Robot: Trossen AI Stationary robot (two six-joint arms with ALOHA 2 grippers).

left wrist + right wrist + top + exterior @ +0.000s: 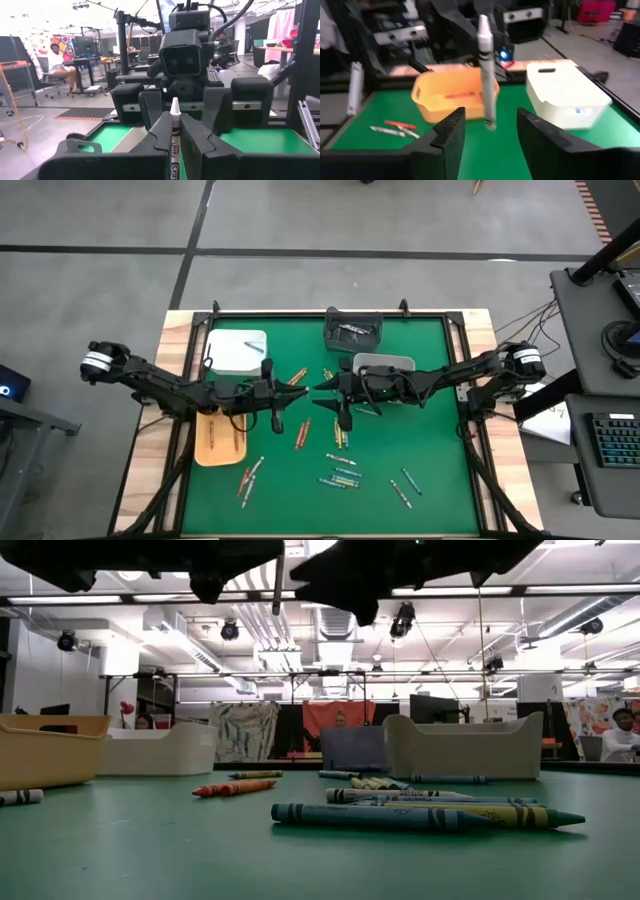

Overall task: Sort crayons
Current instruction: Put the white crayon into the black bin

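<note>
My two grippers meet nose to nose above the middle of the green table (420, 430). My left gripper (173, 122) is shut on a white-grey crayon (174, 112), which stands upright with its pointed end up. Seen from the low view, the crayon (277, 585) hangs under the dark grippers. My right gripper (490, 114) is open; its fingers stand on either side of the crayon's lower end (490, 122) without touching it. Several loose crayons (340, 460) (420, 815) lie flat on the table's near half. My left gripper pinches the crayon between its two fingers, on the paper wrap just below the pointed end (174, 131). The fingers come level from the table's left, across the crayon. It is lifted clear of the table, nearly upright, most of its length hanging below the fingers.
A yellow tray (220, 442) holding red-orange crayons and a white tray (238, 350) stand on the left. A dark bin (352, 330) sits at the far edge, a grey tray (385, 363) under my right arm. People sit in the room beyond (57, 60).
</note>
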